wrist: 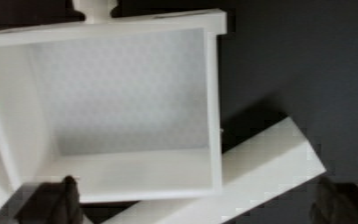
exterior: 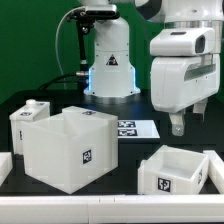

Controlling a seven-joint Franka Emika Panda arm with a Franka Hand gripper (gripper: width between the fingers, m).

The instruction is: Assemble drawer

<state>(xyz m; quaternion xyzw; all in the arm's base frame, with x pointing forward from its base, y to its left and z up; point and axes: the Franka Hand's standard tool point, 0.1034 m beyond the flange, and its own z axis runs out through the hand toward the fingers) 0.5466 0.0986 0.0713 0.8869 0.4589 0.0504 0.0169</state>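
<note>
Nearest, the drawer (exterior: pixel 180 172) is seen at four o'clock, apart from the casing (exterior: pixel 66 150) at eight o'clock and not yet inserted. The gripper (exterior: pixel 178 126) is held above it with nothing seen in it. The jaws are parted. Grasping and insertion are judged to remain.

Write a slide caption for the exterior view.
Empty gripper hangs over the low white drawer; the taller casing stands apart toward the exterior view's left.
</note>
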